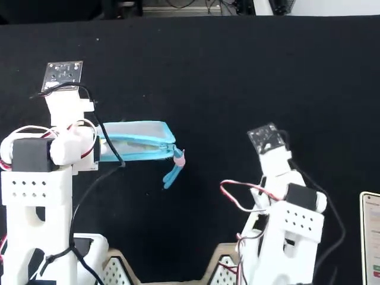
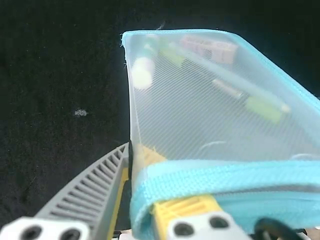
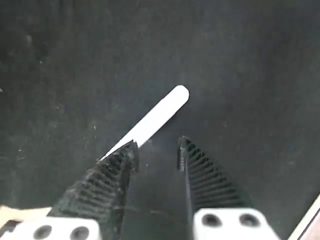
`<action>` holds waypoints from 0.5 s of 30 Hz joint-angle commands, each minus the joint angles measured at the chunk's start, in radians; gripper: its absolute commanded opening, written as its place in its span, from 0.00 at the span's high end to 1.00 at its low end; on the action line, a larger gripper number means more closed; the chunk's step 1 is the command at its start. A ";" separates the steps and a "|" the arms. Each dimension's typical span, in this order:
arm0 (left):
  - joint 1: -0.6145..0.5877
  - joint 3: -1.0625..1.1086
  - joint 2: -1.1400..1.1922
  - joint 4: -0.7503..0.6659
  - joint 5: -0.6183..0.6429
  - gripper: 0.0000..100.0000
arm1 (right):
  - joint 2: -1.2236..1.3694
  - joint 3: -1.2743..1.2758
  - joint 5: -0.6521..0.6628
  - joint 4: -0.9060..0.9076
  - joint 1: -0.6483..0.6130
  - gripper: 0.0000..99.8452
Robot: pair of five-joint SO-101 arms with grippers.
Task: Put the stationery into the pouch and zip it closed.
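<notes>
**Pouch held by the left gripper, a white stick on the table at the right gripper**

We look down on a black table (image 1: 237, 77) with two white arms at its near edge. The left arm (image 1: 35, 178) stands at the left side and the right arm (image 1: 291, 219) nearer the right side, well apart from it.

The pouch (image 1: 139, 133) is held up above the table beside the left arm, near the middle of the table's left half. It is clear mesh with a light blue trim. One short end meets the left gripper (image 2: 136, 150). From the left wrist we see that gripper's jaws closed on this end of the pouch: the grey finger (image 2: 95, 190) presses on one face and the yellow one sits behind the mesh.

Stationery (image 2: 225, 85) shows through the mesh: a green pen (image 2: 260, 107), a white cylinder (image 2: 142, 72) and a pink block (image 2: 210, 47), all inside the pouch.

At the pouch's far end, away from the left arm, sit a pink pull (image 1: 178, 158) and a blue strap (image 1: 171, 175) hanging in the air. We cannot tell whether the zip is fully shut.

From the right wrist we see the right gripper (image 3: 156, 147) with its black jaws apart and nothing between them. A white stick (image 3: 157, 115) lies on the table just beyond them, one end hidden behind one fingertip.

A phone lies at the table's right edge.
</notes>
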 commanded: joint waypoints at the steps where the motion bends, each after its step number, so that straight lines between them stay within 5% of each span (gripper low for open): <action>1: -0.022 0.002 0.002 0.005 -0.003 0.97 | 0.070 -0.005 -0.011 0.008 0.081 0.84; 6: -0.022 0.002 0.002 0.002 -0.003 0.97 | 0.150 -0.002 -0.152 -0.051 0.117 0.83; 15: -0.022 0.002 0.003 0.003 -0.003 0.97 | 0.225 0.007 -0.509 -0.107 -0.041 0.83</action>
